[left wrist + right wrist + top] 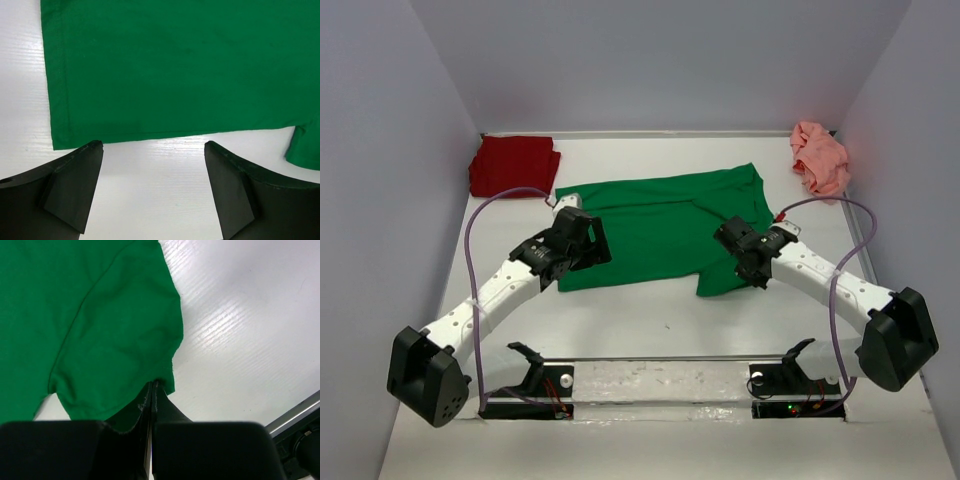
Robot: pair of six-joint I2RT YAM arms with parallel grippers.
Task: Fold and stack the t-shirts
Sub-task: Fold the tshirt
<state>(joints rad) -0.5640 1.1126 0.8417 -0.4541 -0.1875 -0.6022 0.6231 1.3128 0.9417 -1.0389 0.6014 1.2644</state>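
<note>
Green t-shirt (660,225) lies long left-to-right; my right gripper (152,386) is clamped on its near-right sleeve, my left gripper (154,146) gapes just near of the near-left hem, holding nothing

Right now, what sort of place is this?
Probably a lab robot test cell, not a home: a white table boxed in by plain pale walls, a left arm and right arm bolted at its near edge, and a green t-shirt spread out.
</note>
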